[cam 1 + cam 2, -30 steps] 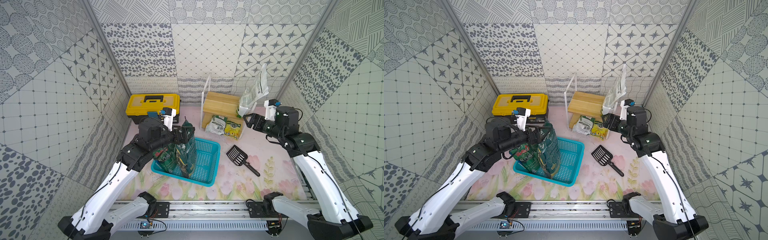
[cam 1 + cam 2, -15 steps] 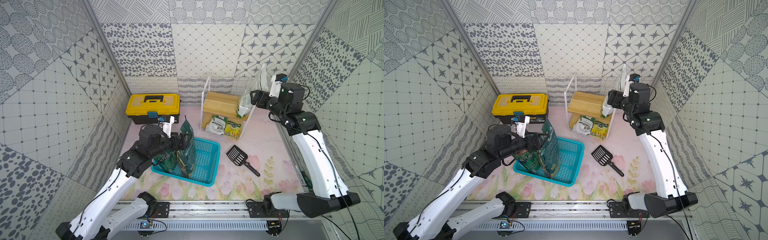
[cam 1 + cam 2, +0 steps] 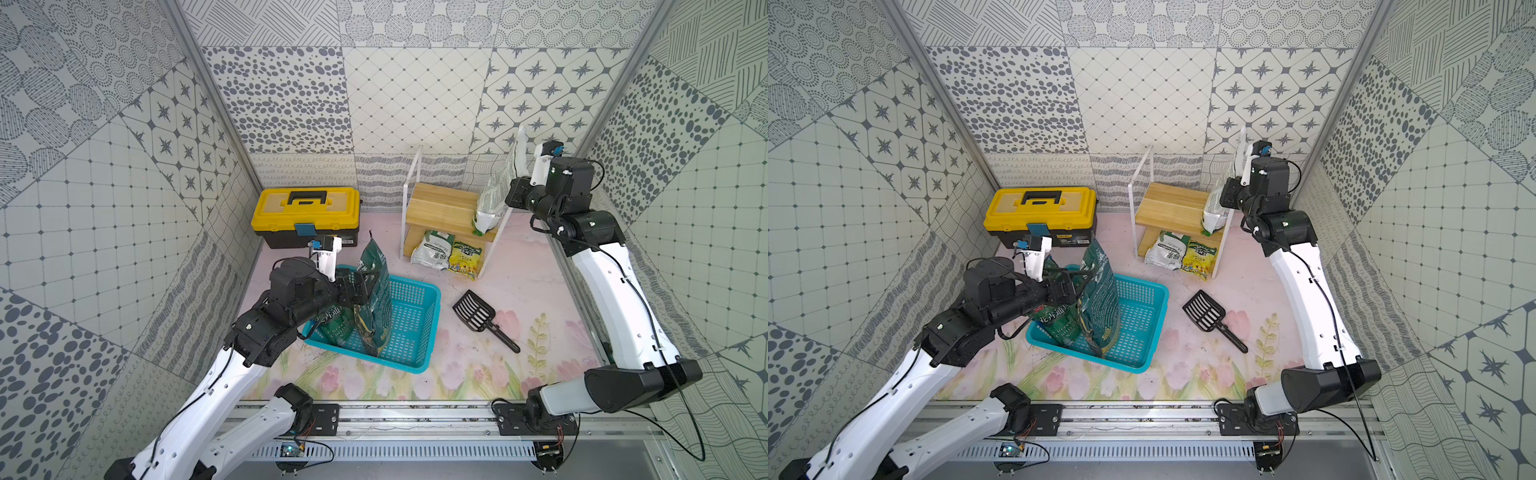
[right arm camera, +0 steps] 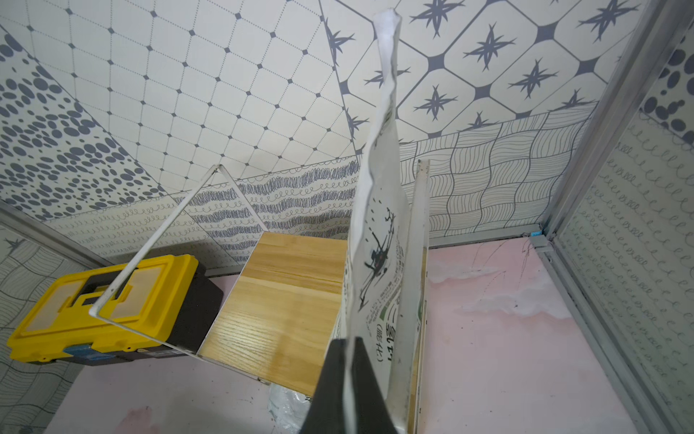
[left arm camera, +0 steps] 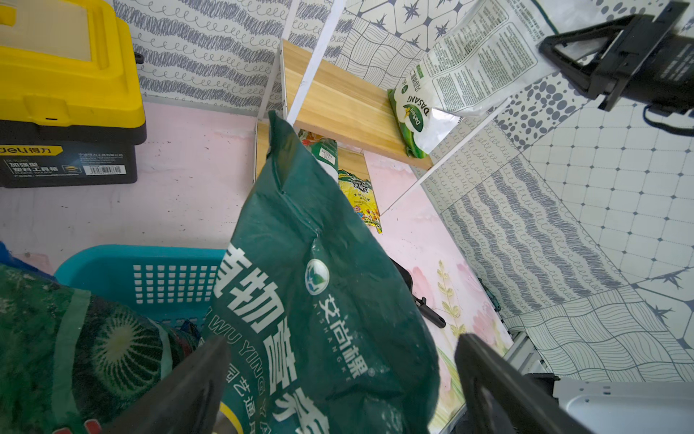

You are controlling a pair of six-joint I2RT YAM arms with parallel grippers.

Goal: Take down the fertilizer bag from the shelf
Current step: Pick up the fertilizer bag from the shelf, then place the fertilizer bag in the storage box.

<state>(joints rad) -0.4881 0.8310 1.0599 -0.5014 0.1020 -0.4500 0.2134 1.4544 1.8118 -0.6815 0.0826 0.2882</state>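
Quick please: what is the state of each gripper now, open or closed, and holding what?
Left gripper: open, jaws on both sides of the dark green bag.
Right gripper: closed on the white fertilizer bag standing on the shelf.

The right gripper (image 4: 347, 342) is cut off by the right wrist picture's edge and hides the low part of the fertilizer bag (image 4: 379, 244). In a top view the green bags (image 3: 372, 307) hide much of the blue basket (image 3: 415, 332), at 7 o'clock from the shelf (image 3: 440, 203). The bags' large print is readable in the left wrist picture.
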